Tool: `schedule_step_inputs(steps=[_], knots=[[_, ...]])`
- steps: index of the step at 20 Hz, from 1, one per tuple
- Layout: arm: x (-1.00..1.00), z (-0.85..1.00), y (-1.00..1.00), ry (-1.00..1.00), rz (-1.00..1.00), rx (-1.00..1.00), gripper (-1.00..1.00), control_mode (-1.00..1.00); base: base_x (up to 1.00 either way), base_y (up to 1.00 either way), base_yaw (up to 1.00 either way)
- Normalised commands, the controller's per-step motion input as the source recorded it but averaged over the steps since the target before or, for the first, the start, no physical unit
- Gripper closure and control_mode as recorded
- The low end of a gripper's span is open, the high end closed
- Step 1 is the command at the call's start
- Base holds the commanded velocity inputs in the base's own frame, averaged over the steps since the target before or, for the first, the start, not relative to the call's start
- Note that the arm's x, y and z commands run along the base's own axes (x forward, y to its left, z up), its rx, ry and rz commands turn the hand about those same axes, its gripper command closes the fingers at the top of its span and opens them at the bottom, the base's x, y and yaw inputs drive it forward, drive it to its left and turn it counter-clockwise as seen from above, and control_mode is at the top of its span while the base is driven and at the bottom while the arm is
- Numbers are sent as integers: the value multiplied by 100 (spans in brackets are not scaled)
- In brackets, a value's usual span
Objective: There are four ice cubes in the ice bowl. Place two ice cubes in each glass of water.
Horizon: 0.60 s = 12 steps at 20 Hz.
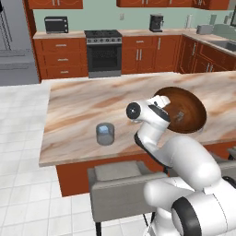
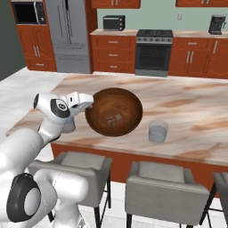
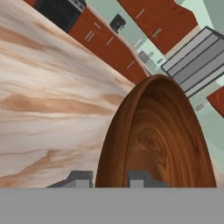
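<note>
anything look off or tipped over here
Yes: the ice bowl is tipped steeply on its side, its open face turned toward the cameras instead of upward. The gripper grips its rim, one finger on each side. A few ice cubes are visible inside.

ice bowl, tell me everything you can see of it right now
The ice bowl is round, shallow, dark brown with a wood-grain look. It is tipped steeply so its open inside faces the base cameras. The gripper has one fingertip on each side of its rim. It sits over the marble counter, between the two tumblers. Faint pale ice cubes show inside.
</note>
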Motion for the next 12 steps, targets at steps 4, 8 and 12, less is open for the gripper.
schedule_step_inputs(steps=[4, 8, 12], knots=[[0, 0, 0, 0, 0, 0, 100, 100, -16, -29, 0], [0, 0, 0, 0, 0, 0, 100, 100, -1, -34, 0], [0, 0, 0, 0, 0, 0, 100, 100, 0, -35, 0]])
